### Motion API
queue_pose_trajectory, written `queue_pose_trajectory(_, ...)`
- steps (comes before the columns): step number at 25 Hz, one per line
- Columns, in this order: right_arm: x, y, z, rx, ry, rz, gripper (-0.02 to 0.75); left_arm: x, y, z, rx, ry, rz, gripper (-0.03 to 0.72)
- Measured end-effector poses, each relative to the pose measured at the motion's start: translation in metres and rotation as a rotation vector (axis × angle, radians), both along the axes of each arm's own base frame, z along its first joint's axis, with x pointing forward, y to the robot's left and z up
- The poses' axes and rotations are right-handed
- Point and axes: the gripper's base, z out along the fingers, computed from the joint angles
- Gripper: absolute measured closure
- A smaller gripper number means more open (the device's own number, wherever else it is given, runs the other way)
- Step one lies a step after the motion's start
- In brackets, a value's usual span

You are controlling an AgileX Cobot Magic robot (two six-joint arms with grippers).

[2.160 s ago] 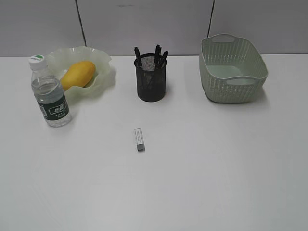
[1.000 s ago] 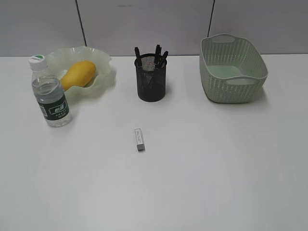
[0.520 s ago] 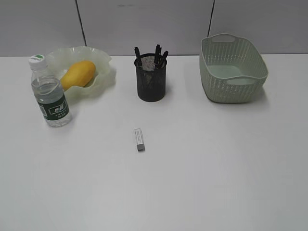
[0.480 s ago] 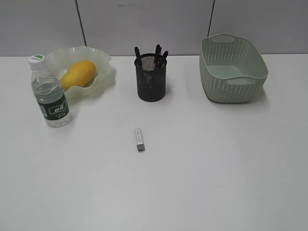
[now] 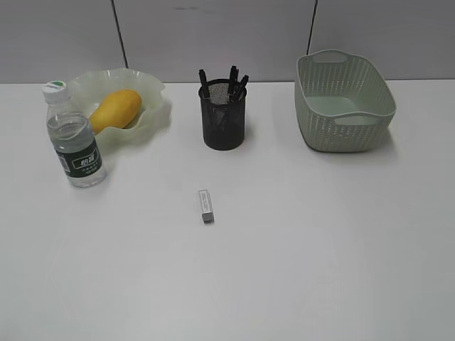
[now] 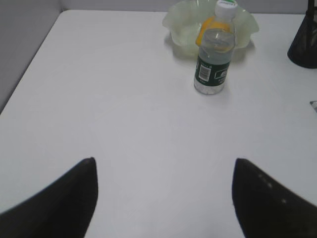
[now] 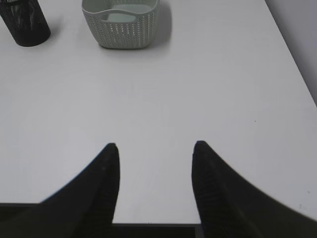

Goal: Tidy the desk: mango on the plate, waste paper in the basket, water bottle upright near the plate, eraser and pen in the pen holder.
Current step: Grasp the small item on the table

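The eraser (image 5: 205, 206) is the one thing left out of place: it lies flat on the bare desk (image 5: 320, 249), well in front of the pen holder (image 5: 223, 122) and roughly in line with it, with nothing touching it. Around it the rest looks settled: the mango (image 5: 115, 109) sits in the plate (image 5: 153, 89), the water bottle (image 5: 73, 137) stands upright just beside that plate, pens stick up out of the mesh cup, and the basket (image 5: 344, 106) stands at the far right, though its contents cannot be made out and no waste paper shows on the tabletop. So the step in hand is judged to be the eraser, not yet begun. Neither arm appears in the exterior view. In the left wrist view the left gripper (image 6: 163, 191) hangs over empty desk with its jaws spread wide and nothing between them; the bottle is ahead of it, and a sliver at the right edge may be the eraser. The right gripper (image 7: 154, 181) sits near the desk's front edge, jaws parted and empty, the basket far ahead. The next move calls for one arm to reach in toward the middle, line its jaws across the eraser's narrow width, and come down low, since it lies flat.
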Motion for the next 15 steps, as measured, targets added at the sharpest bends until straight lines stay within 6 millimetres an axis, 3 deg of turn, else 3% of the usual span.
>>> queue_pose_trajectory(4,0.0,0.0,0.0,0.0,0.0,0.0,0.353,0.012,-0.001,0.0,0.004,0.071,0.0,0.115)
queue_pose_trajectory(10,0.0,0.0,0.0,0.0,-0.001,0.0,0.353,0.023,-0.001,0.015,0.007,0.149,0.002,0.129)
queue_pose_trajectory(15,0.0,0.0,0.0,0.0,-0.001,0.0,0.353,0.053,-0.003,0.029,0.005,0.385,0.017,0.134)
